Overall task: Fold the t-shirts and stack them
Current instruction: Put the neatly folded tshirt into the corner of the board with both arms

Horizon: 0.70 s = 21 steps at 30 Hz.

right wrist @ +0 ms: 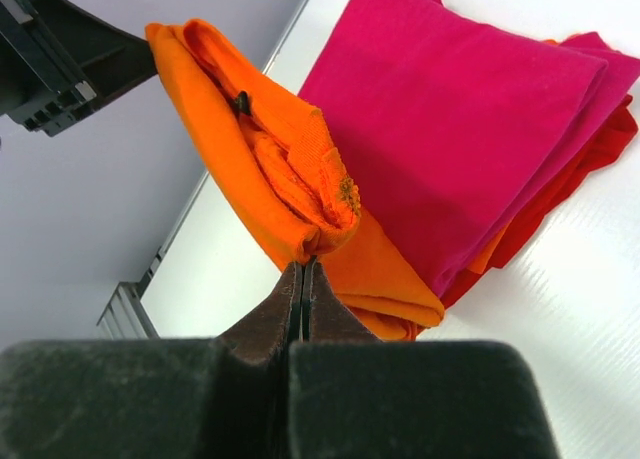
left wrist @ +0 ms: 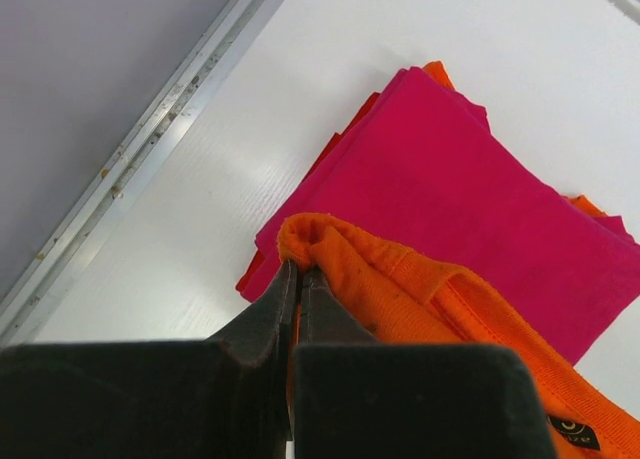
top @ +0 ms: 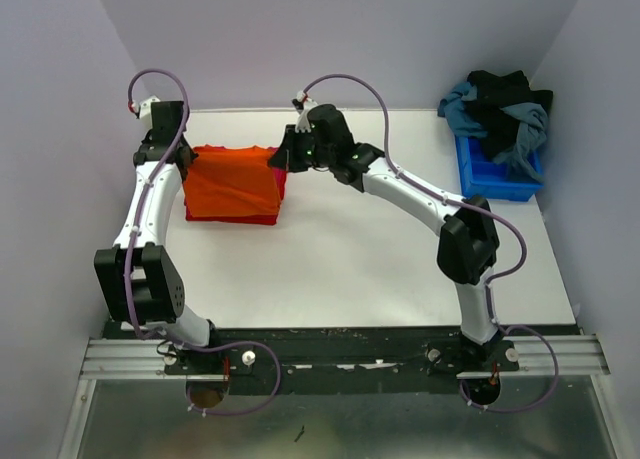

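Cloth is pinched in both my grippers, and it is the same orange t-shirt. My left gripper is squeezed tight on one edge of it, and a rolled hem pokes up past the tips. My right gripper is squeezed tight on a bunched part at the right side of the shirt. From above, the orange shirt is spread between my two grippers at the far left part of the white table, near the back wall. It has small dark specks on it. A little black label shows low down in my left wrist view.

Under the orange shirt lies a pink t-shirt. It is folded into a flat rectangle and rests on the table. From above the orange shirt covers most of it, so only a thin strip sticks out on the right. Some red cloth peeks out under the pink one, and a bit of orange too — I cannot tell how many shirts are in that pile.

Far off at the right back corner sits a blue bin. A heap of dark and blue-grey clothes spills over its top.
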Tool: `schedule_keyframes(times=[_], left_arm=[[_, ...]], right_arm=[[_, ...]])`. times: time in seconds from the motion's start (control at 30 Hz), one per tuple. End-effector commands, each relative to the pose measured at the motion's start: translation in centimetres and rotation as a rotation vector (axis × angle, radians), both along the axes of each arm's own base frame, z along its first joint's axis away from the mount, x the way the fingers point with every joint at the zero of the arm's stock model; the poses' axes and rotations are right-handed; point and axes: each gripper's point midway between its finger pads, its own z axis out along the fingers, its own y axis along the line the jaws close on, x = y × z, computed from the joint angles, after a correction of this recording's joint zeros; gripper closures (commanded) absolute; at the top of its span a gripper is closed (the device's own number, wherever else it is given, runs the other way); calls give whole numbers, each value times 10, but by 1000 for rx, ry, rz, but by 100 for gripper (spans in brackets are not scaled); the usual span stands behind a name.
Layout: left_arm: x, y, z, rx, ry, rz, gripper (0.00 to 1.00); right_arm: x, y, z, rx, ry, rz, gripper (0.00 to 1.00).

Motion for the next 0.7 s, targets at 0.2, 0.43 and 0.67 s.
schedule_keyframes(times=[0.2,0.43,0.67], left_arm=[[-5,26,32,104,-37,70,100],[-20,31,49,131,-58,98,100],[-11,31,45,118,-56,84,100]], right_arm=[[-14,11,12,28,-24,-4,99],[-33,17,17,32,-36,15,99],[-27,20,14,5,-52,-4,99]])
